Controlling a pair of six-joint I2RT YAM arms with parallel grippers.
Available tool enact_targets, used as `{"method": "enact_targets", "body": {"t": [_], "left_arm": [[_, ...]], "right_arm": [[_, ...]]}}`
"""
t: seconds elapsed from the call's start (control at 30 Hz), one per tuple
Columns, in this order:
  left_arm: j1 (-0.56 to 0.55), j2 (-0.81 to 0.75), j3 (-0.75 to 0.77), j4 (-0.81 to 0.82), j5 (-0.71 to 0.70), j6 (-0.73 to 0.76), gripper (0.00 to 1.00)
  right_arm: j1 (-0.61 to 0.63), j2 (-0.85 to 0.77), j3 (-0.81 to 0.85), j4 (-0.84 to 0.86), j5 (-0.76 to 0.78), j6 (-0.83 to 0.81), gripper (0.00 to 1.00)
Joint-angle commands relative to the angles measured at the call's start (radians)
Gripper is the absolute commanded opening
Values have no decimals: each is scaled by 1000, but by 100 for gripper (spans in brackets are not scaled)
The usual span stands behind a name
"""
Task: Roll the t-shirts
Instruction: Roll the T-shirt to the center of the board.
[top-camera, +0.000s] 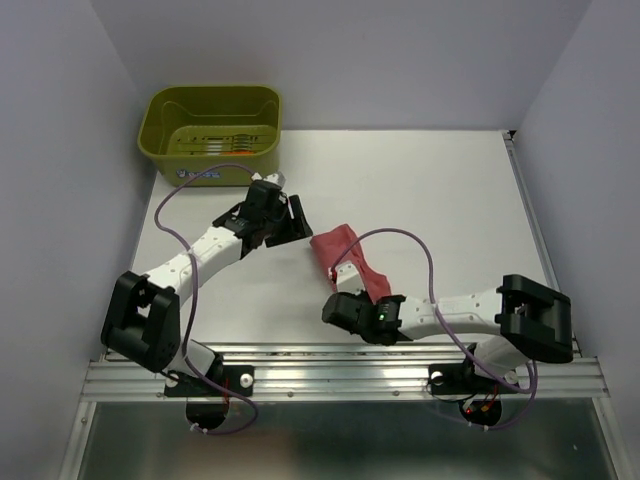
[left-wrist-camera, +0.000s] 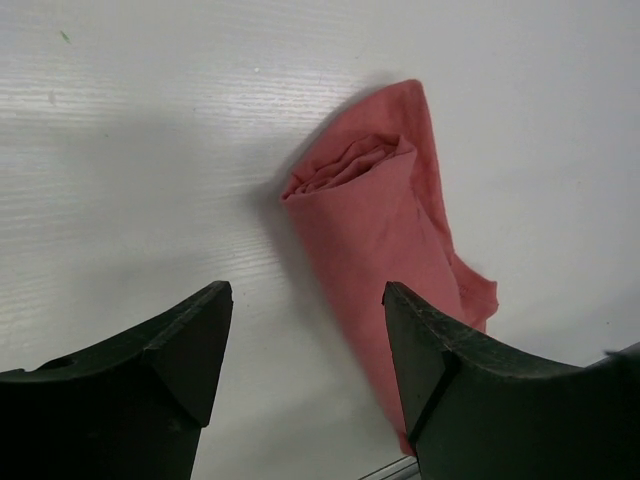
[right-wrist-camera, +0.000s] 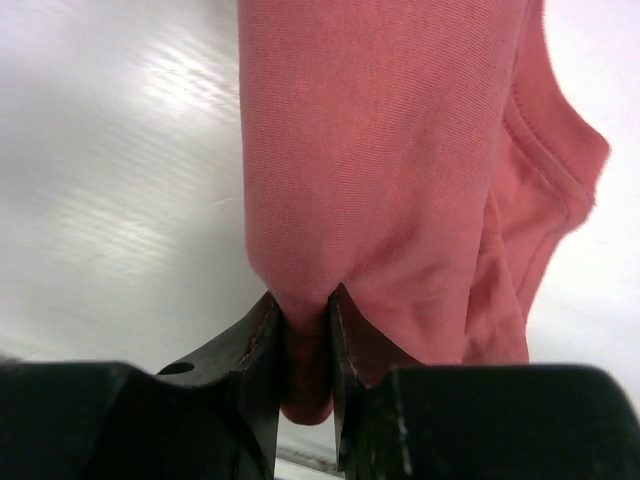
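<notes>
A dusty rose-red t-shirt (top-camera: 345, 255) lies rolled into a loose tube on the white table, its spiral end (left-wrist-camera: 350, 165) facing my left wrist camera. My left gripper (top-camera: 296, 226) hovers just left of that far end, open, with nothing between its fingers (left-wrist-camera: 305, 300). The roll runs past its right finger (left-wrist-camera: 430, 350). My right gripper (top-camera: 356, 296) is at the roll's near end, shut on a pinched fold of the t-shirt (right-wrist-camera: 380, 150). The cloth bulges out between and below its jaws (right-wrist-camera: 303, 305).
An olive-green plastic tub (top-camera: 160, 140) stands at the table's back left corner, behind the left arm. A thin orange-red streak (top-camera: 228, 146) shows on its floor. The aluminium rail (top-camera: 340, 375) runs along the table's near edge, just in front of my right gripper.
</notes>
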Motion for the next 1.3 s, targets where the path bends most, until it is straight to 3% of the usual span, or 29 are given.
{"method": "enact_targets", "body": {"t": [0.0,0.33,0.67,0.97,1.27], "left_arm": [[15,-81,-6,-8,-24,6,73],[29,-131,-26,-13,-13,10,71],[25,-151,-75,46,57,6,61],[-15,-94,-76,98,94,4,55],[-80,6,-26,136,113,7,45]], "right_arm": [[-33,-68,-31,232,-239,16,1],[-177,-159,-134,460,-556,111,1],[-367,-240,-336,712,-898,275,1],[-505,-245,-485,960,-1110,406,1],[-649,-222,-540,1033,-1284,441,1]]}}
